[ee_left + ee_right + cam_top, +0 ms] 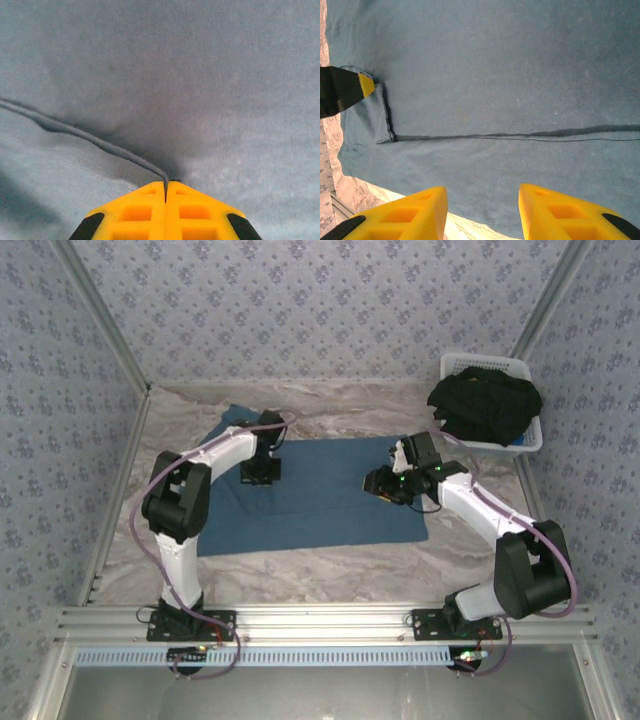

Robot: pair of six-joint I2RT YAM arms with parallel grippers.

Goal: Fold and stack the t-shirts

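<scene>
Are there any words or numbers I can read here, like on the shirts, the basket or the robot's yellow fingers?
No text can be read anywhere.
Blue shirt: plain, no print.
Black shirts in the basket: no print to be seen.
The basket: no label.
Left gripper and right gripper: bare yellow fingers, no marks.
Wallpaper: small flowers, no letters.

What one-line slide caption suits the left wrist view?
Yellow-fingered left gripper shut on a raised fold of the plain teal-blue cloth t-shirt.
</scene>
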